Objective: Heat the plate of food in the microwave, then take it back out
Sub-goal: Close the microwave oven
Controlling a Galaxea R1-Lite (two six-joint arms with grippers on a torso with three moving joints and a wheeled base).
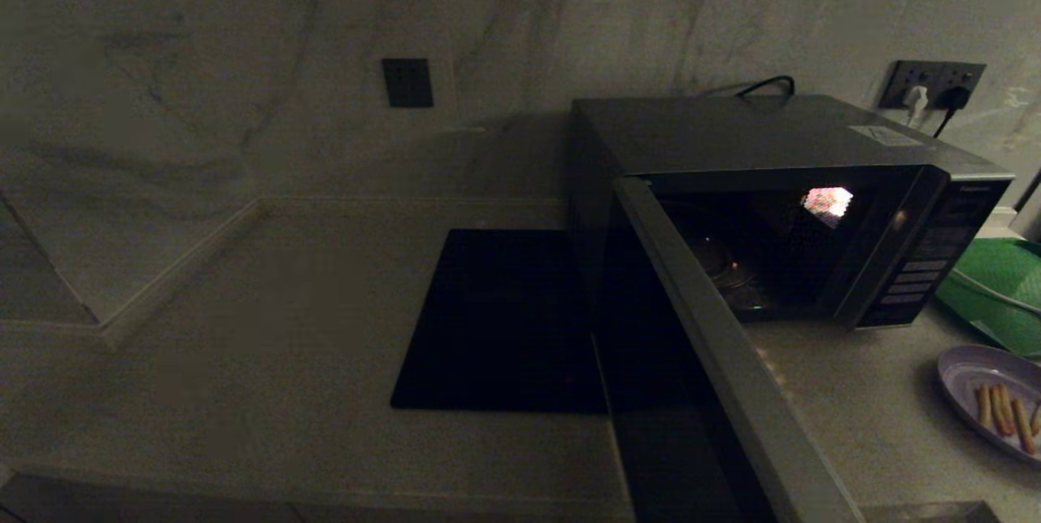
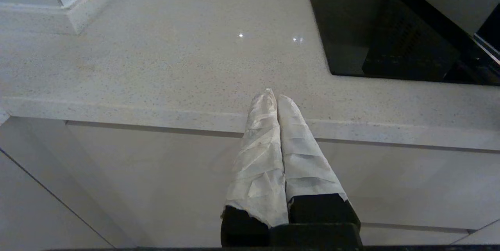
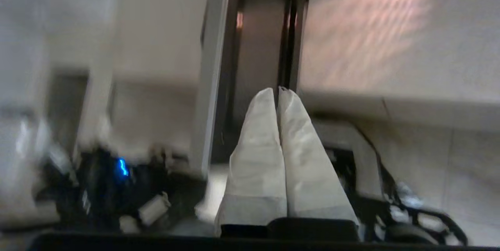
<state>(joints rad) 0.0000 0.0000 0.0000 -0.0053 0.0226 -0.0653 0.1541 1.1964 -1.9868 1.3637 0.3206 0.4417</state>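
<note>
While hands evade head view, plate of food (image 1: 996, 401) shows.

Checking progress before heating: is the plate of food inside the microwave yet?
No, the plate of food sits on the counter beside the open microwave.

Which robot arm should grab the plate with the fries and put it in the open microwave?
Probably the right. The plate of food sits at the robot's far right, right of the open microwave. The left gripper hangs off the counter's left front edge, with the door between.
</note>
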